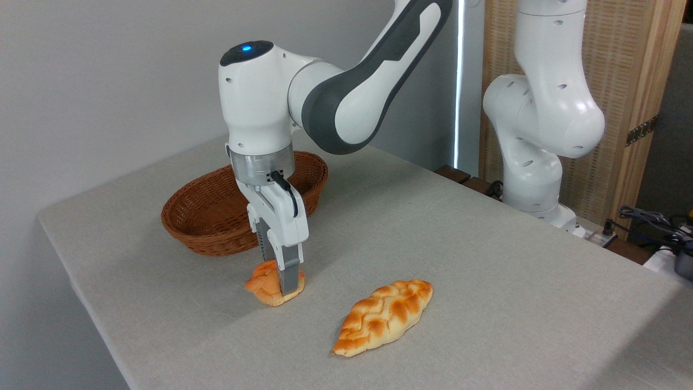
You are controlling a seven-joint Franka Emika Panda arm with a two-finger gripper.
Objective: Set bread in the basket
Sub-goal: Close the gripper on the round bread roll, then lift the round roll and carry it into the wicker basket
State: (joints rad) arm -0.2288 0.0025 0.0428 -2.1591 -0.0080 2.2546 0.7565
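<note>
Directly beneath white-and-grey end effector (pixel 282 279) sits small round orange-golden bun (pixel 265 286) with knotted top, resting on grey cloth-covered tabletop (pixel 487 271). Fingers straddle bun, near finger (pixel 289 276) pressed against its right side; still closing on bun, not yet clamped. Bun roughly round, no clear long axis. Oval brown woven wicker basket (pixel 216 216) stands just behind bun, apart from it. Long braided loaf (pixel 384 317) with browned patches lies right of bun, long axis diagonal, tip toward upper right. Count: one bun, one loaf, one basket.
</note>
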